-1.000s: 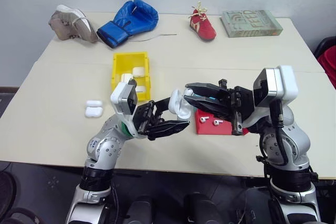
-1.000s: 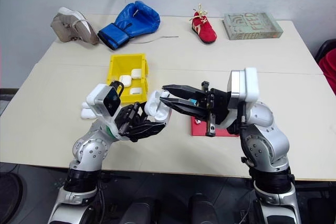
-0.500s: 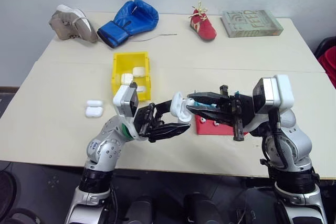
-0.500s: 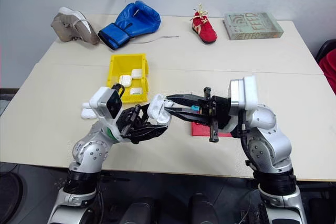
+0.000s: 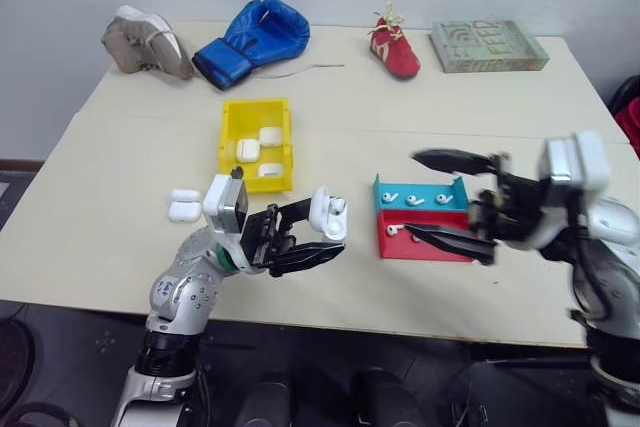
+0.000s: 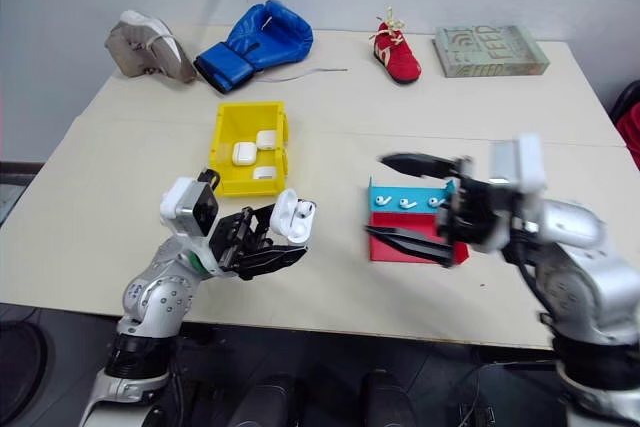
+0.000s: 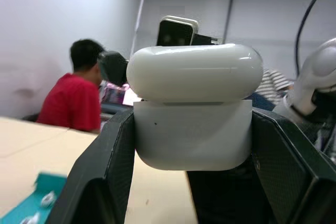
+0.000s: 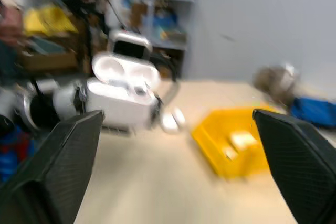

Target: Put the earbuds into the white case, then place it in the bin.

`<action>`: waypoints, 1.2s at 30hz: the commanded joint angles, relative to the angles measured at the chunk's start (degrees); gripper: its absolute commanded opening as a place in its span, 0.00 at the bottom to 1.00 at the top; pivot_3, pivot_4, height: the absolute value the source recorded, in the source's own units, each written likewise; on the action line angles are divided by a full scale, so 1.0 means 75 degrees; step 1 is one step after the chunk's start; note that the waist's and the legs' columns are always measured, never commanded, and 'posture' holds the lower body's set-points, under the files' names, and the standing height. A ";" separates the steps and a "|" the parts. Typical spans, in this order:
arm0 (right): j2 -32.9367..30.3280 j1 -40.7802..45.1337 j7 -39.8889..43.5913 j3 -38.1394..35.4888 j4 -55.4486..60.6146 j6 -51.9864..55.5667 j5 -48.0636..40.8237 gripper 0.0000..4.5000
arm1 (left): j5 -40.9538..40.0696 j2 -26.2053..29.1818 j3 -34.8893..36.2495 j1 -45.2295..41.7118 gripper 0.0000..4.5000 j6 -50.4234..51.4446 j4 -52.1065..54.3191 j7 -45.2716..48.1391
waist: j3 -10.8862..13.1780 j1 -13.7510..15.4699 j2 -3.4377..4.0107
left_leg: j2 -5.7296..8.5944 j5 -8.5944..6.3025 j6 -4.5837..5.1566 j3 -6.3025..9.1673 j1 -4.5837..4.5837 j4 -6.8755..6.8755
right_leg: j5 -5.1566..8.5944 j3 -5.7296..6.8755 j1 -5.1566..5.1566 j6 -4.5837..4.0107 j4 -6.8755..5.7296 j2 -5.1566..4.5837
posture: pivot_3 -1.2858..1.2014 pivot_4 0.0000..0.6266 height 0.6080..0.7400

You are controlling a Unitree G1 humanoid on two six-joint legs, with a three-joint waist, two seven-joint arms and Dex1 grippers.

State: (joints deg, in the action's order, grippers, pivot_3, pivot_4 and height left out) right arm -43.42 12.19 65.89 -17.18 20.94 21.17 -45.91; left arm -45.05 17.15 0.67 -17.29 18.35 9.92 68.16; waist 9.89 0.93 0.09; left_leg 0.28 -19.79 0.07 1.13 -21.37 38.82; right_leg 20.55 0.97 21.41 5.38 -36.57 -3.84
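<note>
My left gripper (image 5: 322, 234) is shut on the white case (image 5: 326, 215) and holds it above the table's front, lid swung open. In the left wrist view the case (image 7: 193, 129) sits clamped between both fingers. An earbud lies inside it. My right gripper (image 5: 414, 194) stands open to the right of the case, apart from it, over the red-and-blue tray (image 5: 428, 248). Several earbuds (image 5: 415, 199) lie in that tray. The bin (image 5: 228, 137) is behind my left gripper with three white cases in it. The right wrist view shows the open case (image 8: 123, 90) and the bin (image 8: 207, 135).
Two more white cases (image 5: 182, 204) lie on the table left of my left arm. Along the far edge are a grey shoe (image 5: 146, 41), a blue boxing glove (image 5: 255, 39), a red shoe (image 5: 396, 50) and a book (image 5: 488, 45). A person in a red shirt (image 7: 71, 106) sits in the background.
My right gripper has drawn away to the right from the case and opened wide. The left gripper, still holding the case, has sunk slightly and shifted left.
</note>
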 commanded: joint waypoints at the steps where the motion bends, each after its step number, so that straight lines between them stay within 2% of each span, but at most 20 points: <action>1: -0.0330 -0.1348 0.0542 -0.1641 -0.1417 -0.1236 0.0847 0.99 | 0.0304 0.0204 0.0282 0.0291 0.62 -0.0575 -0.0060 0.0146 | 0.0000 0.0056 -0.0001 | 0.0002 -0.0002 0.0003 -0.0001 0.0001 0.0003 | 0.0000 0.0001 -0.0005 0.0000 0.0005 0.0001 | 0.52 0.24 1.00; 4: -0.0541 -0.2371 0.1223 -0.2433 -0.3154 -0.2907 0.1723 0.99 | 0.0356 0.0252 0.0491 0.0499 0.62 -0.0814 -0.0137 0.0013 | 0.0000 0.0092 -0.0001 | 0.0007 -0.0006 0.0013 -0.0006 0.0004 0.0010 | -0.0001 -0.0001 -0.0015 0.0002 0.0007 -0.0002 | 0.52 0.24 1.00; 7: -0.0579 -0.2693 0.1264 -0.2944 -0.4546 -0.3968 0.2033 0.99 | 0.0497 0.0220 0.0604 0.0599 0.62 -0.1008 -0.0203 -0.0179 | 0.0001 0.0029 -0.0001 | 0.0007 -0.0011 0.0022 -0.0021 0.0013 0.0008 | -0.0001 -0.0009 -0.0023 0.0002 0.0016 -0.0001 | 0.52 0.24 1.00; 10: -0.0538 -0.2674 0.0935 -0.2928 -0.4748 -0.4355 0.2268 0.99 | 0.0567 0.0226 0.0658 0.0614 0.62 -0.1115 -0.0235 -0.0326 | 0.0001 -0.0148 0.0005 | -0.0004 -0.0007 0.0016 -0.0042 0.0039 0.0007 | -0.0001 -0.0013 -0.0037 0.0002 0.0016 0.0003 | 0.52 0.24 1.00; 14: -0.0593 -0.2315 0.0603 -0.2397 -0.4020 -0.3891 0.2220 0.99 | 0.0617 0.0270 0.0656 0.0613 0.62 -0.1151 -0.0229 -0.0440 | 0.0000 -0.0276 0.0010 | -0.0016 0.0001 0.0001 -0.0041 0.0059 0.0007 | -0.0001 -0.0024 -0.0044 0.0001 0.0000 0.0019 | 0.52 0.24 1.00; 17: -0.0834 -0.1270 0.0228 -0.1658 -0.3401 -0.3173 0.2219 0.99 | 0.0632 0.0284 0.0627 0.0604 0.62 -0.1131 -0.0183 -0.0489 | 0.0004 -0.0363 0.0018 | -0.0016 0.0002 -0.0001 -0.0040 0.0059 0.0011 | -0.0001 -0.0029 -0.0043 0.0002 -0.0008 0.0019 | 0.52 0.24 1.00; 21: -0.1190 0.0313 -0.0112 -0.0572 -0.3332 -0.2437 0.2717 0.99 | 0.0670 0.0284 0.0591 0.0526 0.62 -0.1136 -0.0205 -0.0553 | 0.0007 -0.0283 0.0026 | -0.0014 0.0003 -0.0006 -0.0033 0.0038 0.0020 | -0.0001 -0.0027 -0.0007 0.0002 -0.0036 0.0016 | 0.52 0.24 1.00; 28: -0.1249 0.3381 0.0363 0.1807 -0.4558 -0.1292 0.3904 0.99 | 0.0705 0.0242 0.0512 0.0437 0.62 -0.1152 -0.0260 -0.0588 | 0.0008 -0.0101 0.0025 | -0.0010 0.0003 -0.0010 -0.0018 0.0014 0.0023 | -0.0001 -0.0012 0.0013 0.0001 -0.0035 0.0005 | 0.52 0.24 1.00; 36: -0.1193 0.5512 0.1794 0.4107 -0.6801 -0.2497 0.6014 0.99 | 0.0754 0.0170 0.0425 0.0464 0.62 -0.1250 -0.0205 -0.0662 | 0.0009 -0.0142 0.0024 | 0.0000 0.0001 -0.0005 -0.0017 0.0003 0.0013 | -0.0001 0.0001 0.0021 0.0001 -0.0020 -0.0009 | 0.52 0.24 1.00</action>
State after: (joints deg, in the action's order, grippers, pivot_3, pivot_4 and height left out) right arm -51.81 52.07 77.44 12.79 -27.65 5.38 -3.55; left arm -39.27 18.63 3.67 -13.66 9.82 6.58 63.46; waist 9.96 -0.13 0.27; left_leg 0.29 -19.78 0.03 1.00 -21.34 38.92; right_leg 20.54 0.98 21.57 5.39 -36.74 -3.90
